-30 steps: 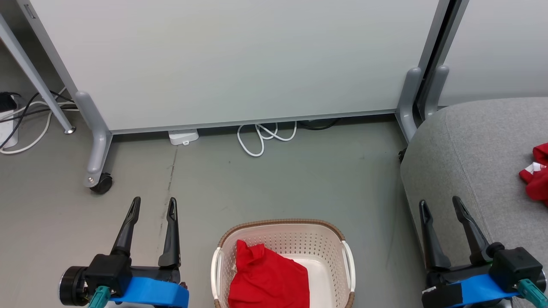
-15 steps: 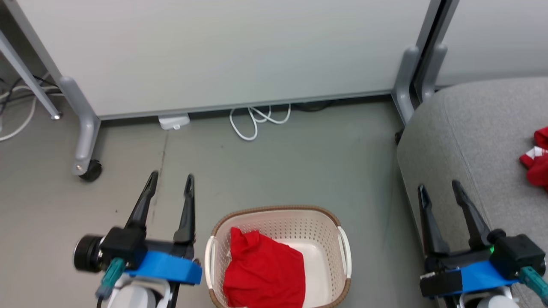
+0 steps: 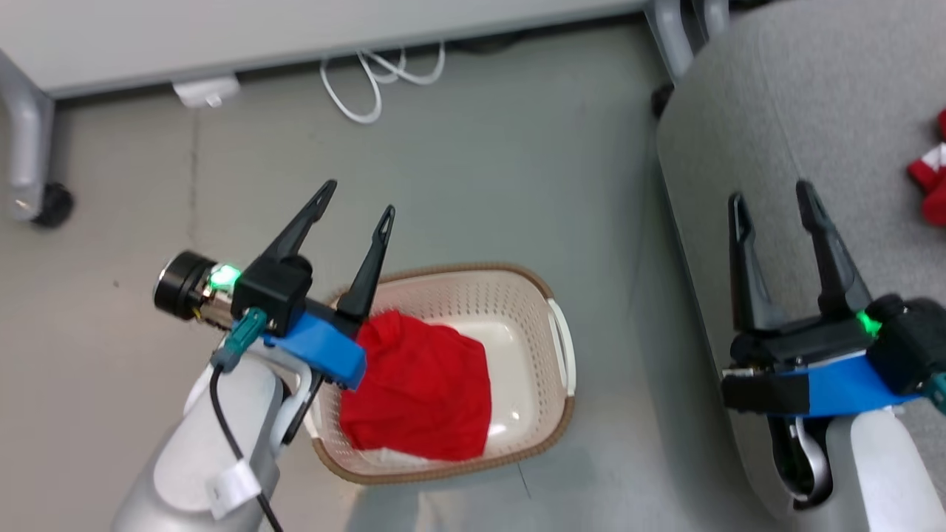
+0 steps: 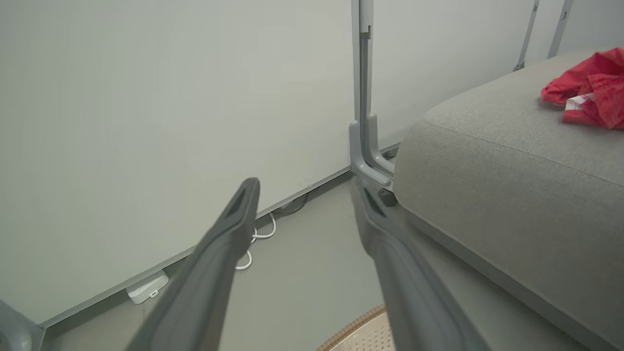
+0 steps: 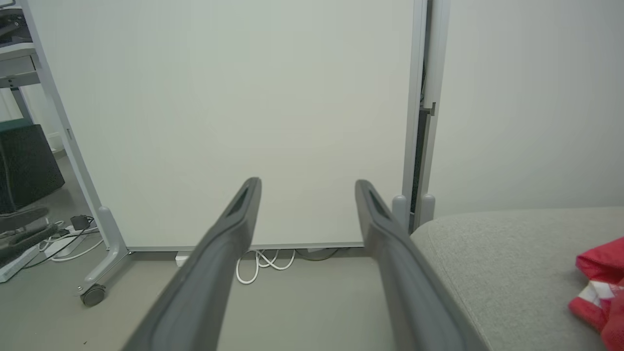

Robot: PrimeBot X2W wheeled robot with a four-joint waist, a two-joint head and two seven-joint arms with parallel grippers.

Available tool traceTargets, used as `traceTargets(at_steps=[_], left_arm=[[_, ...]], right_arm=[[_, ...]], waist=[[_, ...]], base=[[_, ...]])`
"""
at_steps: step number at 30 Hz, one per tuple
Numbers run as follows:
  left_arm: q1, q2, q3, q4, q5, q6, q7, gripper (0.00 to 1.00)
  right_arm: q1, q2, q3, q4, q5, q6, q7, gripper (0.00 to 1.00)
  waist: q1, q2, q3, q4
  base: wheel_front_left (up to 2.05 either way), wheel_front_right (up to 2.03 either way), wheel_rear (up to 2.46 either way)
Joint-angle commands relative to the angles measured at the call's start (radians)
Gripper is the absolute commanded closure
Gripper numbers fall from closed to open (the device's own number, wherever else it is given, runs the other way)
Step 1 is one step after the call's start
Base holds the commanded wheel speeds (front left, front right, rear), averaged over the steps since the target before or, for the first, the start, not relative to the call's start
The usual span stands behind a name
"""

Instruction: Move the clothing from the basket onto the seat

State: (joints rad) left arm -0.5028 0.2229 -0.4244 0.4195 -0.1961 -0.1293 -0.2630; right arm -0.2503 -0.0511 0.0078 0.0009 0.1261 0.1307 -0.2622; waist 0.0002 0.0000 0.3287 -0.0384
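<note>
The cream basket [image 3: 550, 347] with a brown rim stands on the floor at the middle of the head view. A red garment [image 3: 421, 388] lies in its left half, and a white bit shows under the garment's near edge. My left gripper [image 3: 357, 198] hangs open above the basket's far left corner, holding nothing. My right gripper [image 3: 768, 193] stands open over the left edge of the grey seat [image 3: 783, 96]. Another red garment with a white stripe [image 3: 931, 181] lies on the seat at the right, seen too in the left wrist view [image 4: 587, 85] and the right wrist view [image 5: 602, 287].
A pale partition panel [image 3: 222, 29] on grey wheeled legs [image 3: 26, 159] closes the far side. White cable loops [image 3: 377, 74] and a white box [image 3: 207, 92] lie at its foot. Grey floor [image 3: 517, 185] lies between basket, panel and seat.
The head camera has tipped downward, so the whole scene shifted up the picture. My left gripper has lowered and swung right, from beside the basket to over its left corner.
</note>
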Motion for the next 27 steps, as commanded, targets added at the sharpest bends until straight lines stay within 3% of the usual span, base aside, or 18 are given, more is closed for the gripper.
traceTargets(at_steps=[1, 11, 17, 27], left_arm=[[-0.023, 0.01, -0.008, 0.01, -0.006, -0.002, -0.003, 0.0], [-0.247, 0.086, -0.292, 0.218, -0.062, -0.002, -0.003, 0.0], [-0.374, 0.098, -0.505, 0.388, -0.101, -0.002, 0.007, 0.0], [-0.527, 0.096, -0.813, 0.597, -0.185, -0.002, 0.166, 0.0]], right_arm=[[-0.023, 0.001, 0.004, -0.007, 0.008, 0.0, -0.004, 0.0], [-0.133, 0.001, 0.02, -0.041, 0.016, 0.0, -0.004, 0.0], [-0.185, 0.002, 0.031, -0.068, 0.018, 0.0, -0.004, 0.0], [-0.239, 0.002, 0.05, -0.101, 0.021, 0.0, -0.004, 0.0]], waist=[[-0.0002, 0.0, 0.083, -0.052], [-0.0002, 0.0, 0.281, -0.119], [-0.0002, 0.0, 0.388, -0.144], [-0.0002, 0.0, 0.518, -0.176]], base=[[0.0, 0.0, 0.0], [0.0, 0.0, 0.0], [0.0, 0.0, 0.0], [0.0, 0.0, 0.0]])
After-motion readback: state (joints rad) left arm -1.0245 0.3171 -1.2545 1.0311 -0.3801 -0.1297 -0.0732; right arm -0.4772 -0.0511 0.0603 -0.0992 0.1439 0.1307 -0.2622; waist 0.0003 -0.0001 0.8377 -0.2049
